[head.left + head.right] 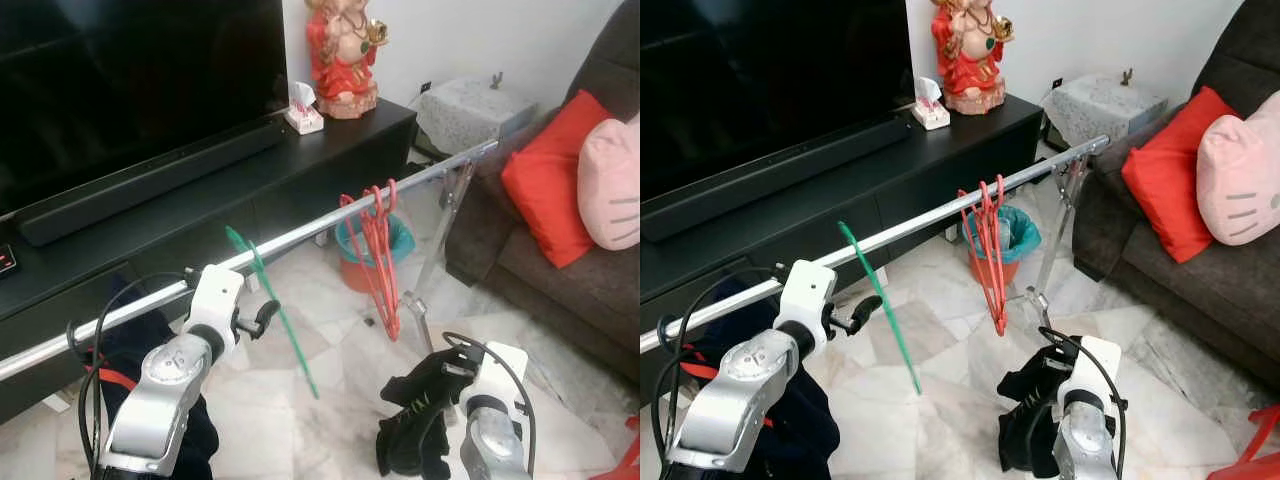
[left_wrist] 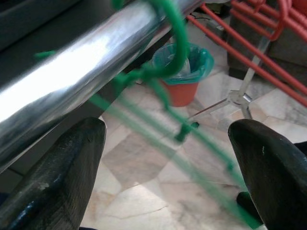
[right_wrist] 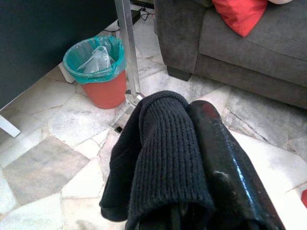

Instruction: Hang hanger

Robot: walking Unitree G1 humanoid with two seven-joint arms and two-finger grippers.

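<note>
Black TV stand [image 1: 330,150] with TV behind, grey sofa [image 1: 560,270] at right with red cushion [image 1: 548,190]. Metal rail [image 1: 330,226] runs diagonally across front. Red hangers [image 1: 378,255] hang bunched on rail, orange bin [image 1: 365,262] with teal liner behind them. 1 green hanger [image 1: 275,305] hooked on rail just beside left gripper [image 2: 163,158], fingers spread apart, hanger between them untouched. Right gripper [image 3: 192,158] low, closed on black knit garment [image 3: 153,158].
</note>
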